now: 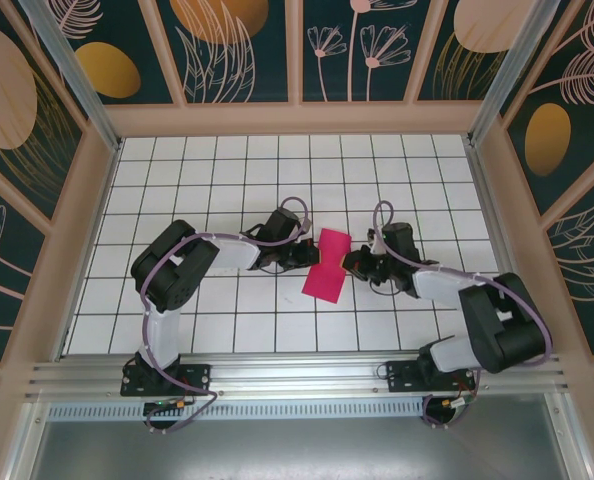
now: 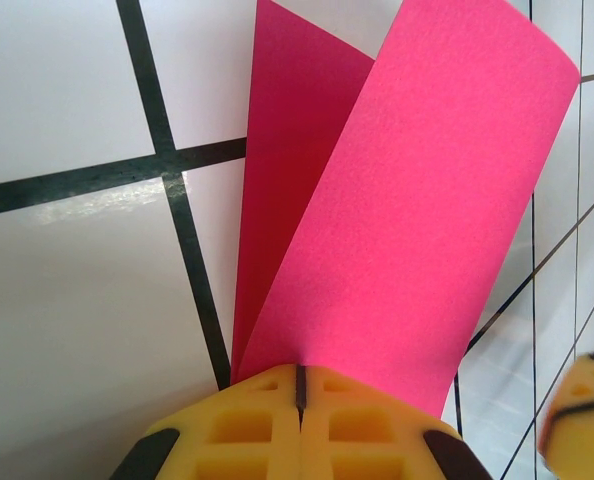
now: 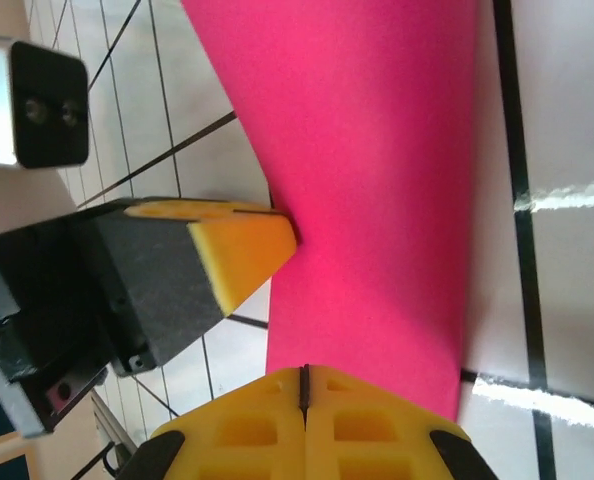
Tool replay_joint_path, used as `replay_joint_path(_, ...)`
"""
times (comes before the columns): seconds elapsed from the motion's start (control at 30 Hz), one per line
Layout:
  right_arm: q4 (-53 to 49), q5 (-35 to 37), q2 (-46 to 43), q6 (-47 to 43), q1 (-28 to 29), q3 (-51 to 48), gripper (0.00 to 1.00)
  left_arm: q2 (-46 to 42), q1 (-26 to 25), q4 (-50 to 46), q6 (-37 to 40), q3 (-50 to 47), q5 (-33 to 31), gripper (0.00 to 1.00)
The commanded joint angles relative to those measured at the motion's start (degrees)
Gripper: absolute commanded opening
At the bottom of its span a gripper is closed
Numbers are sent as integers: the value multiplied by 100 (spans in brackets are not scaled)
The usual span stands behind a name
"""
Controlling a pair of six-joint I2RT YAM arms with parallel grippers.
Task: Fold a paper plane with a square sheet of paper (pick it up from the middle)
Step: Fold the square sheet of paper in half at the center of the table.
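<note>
At the centre of the tabletop (image 1: 227,170), the square sheet of paper (image 1: 326,268) is pinched by the left gripper (image 1: 311,256) at its 9 o'clock edge and by the right gripper (image 1: 348,263) at 3 o'clock. Mid-edge grips likely bow it for folding.

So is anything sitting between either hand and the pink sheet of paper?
Nothing visible. The left hand and right hand are each shut on the sheet of paper, at opposite edges of its middle.

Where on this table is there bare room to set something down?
Free: the far tile rows between the pink paper and the back wall, and the near strip before the front rail. Crowded: mid-table, where left hand and right hand pinch the paper.
</note>
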Motion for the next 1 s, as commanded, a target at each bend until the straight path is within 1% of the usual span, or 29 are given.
replay_joint_path(0.0, 286, -133, 366, -52, -64, 20, 0, 253, -20, -533, 182, -149, -338, 0)
replay_joint_path(0.07, 368, -55, 524, -118, -98, -24, 0, 246, -23, -604, 219, -130, -378, 0)
replay_joint_path(0.17, 520, -138, 800, -182, -213, -134, 0, 258, -21, -734, 307, -129, -495, 0)
replay_joint_path(0.27, 298, -43, 948, -316, -220, -141, 0, 297, -25, -687, 302, -125, -454, 0)
replay_joint_path(0.33, 169, 72, 908, -363, -227, -154, 0, 312, -25, -682, 278, -92, -447, 0)
replay_joint_path(0.4, 105, -123, 874, -383, -278, -89, 0, 306, -25, -695, 283, -59, -433, 0)
replay_joint_path(0.6, 112, -338, 414, -347, -368, 269, 0, 255, -21, -740, 311, -64, -451, 0)
replay_joint_path(0.7, 147, -503, 630, -391, -439, 434, 0, 280, -20, -719, 301, -91, -442, 0)
replay_joint_path(0.87, 510, -650, 1022, -294, -440, 331, 0, 290, -24, -709, 295, -100, -446, 0)
replay_joint_path(0.97, 624, -489, 1241, -373, -454, 211, 0, 297, -19, -719, 310, -84, -456, 0)
